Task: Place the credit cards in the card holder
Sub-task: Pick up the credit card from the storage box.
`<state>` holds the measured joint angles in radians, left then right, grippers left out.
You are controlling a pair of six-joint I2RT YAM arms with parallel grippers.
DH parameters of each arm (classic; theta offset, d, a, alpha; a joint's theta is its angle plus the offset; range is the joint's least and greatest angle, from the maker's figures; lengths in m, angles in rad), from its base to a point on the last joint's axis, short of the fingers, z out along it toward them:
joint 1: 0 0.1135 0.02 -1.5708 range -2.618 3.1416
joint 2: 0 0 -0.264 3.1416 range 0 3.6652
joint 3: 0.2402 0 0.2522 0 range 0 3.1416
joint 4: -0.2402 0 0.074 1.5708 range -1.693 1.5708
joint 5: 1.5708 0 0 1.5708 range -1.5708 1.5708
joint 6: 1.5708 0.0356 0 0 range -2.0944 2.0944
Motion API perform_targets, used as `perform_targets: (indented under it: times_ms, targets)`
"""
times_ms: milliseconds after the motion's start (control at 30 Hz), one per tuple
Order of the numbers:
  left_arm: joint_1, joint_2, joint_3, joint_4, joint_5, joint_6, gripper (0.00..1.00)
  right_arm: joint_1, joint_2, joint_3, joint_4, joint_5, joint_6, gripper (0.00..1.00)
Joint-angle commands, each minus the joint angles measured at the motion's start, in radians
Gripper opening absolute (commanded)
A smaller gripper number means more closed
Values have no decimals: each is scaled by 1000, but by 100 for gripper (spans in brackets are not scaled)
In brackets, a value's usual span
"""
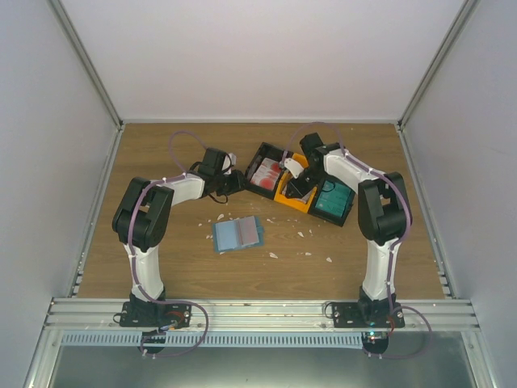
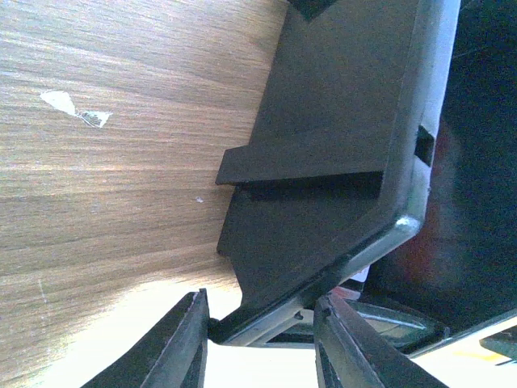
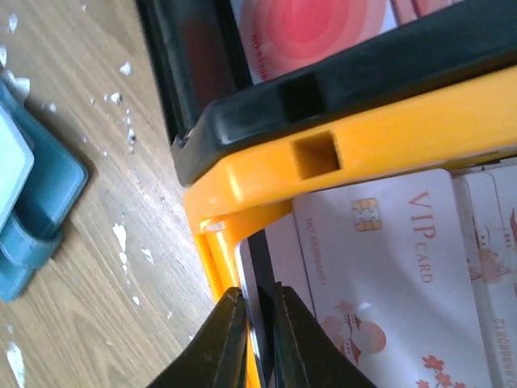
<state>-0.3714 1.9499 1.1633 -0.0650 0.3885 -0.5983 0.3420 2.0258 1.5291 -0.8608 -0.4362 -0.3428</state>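
Right tool (image 3: pixel 257 311) pinches the edge of a pale card (image 3: pixel 247 271) in the tray (image 3: pixel 363 81); left tool (image 2: pixel 260 301) is open at the tray's corner. Grabbing the orange wall (image 3: pixel 216 267) too could jam it. Blue card holder (image 1: pixel 239 234) lies on the desk (image 1: pixel 161 267).

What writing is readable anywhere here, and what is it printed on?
"VIP CARD": white card in the tray, orange compartment.
"NO" plus digits: same card, digits too blurred.
Small print on the red-blotched card: too blurred.
Other views: no text.

Overhead view, wrist close-ups on tray (image 3: pixel 404 133)
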Motion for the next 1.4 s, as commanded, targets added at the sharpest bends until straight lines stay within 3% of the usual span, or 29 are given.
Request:
perform_targets:
  times_ms: [0, 67, 533, 833, 967, 1167, 1367]
  targets:
    - [-5, 14, 6, 2, 2, 8, 39, 3, 4, -16, -13, 45, -2, 5]
    - [-6, 3, -4, 9, 0, 8, 40, 2, -16, -17, 3, 55, 1, 1]
    - [-6, -72, -43, 18, -23, 8, 48, -8, -184, -9, 72, 134, 54, 1]
    - [-5, -201, -137, 48, -53, -14, 56, -21, -350, -16, 146, 100, 202, 0]
    - [-5, -336, -224, 89, -37, -32, 62, -20, -453, -82, 235, 43, 375, 1]
    - [-36, -533, -370, 311, 136, -54, 73, -19, -622, -282, 440, -141, 710, 1]
    - [-94, -604, -409, 471, 315, -96, 77, -20, -768, -485, 650, -266, 982, 1]
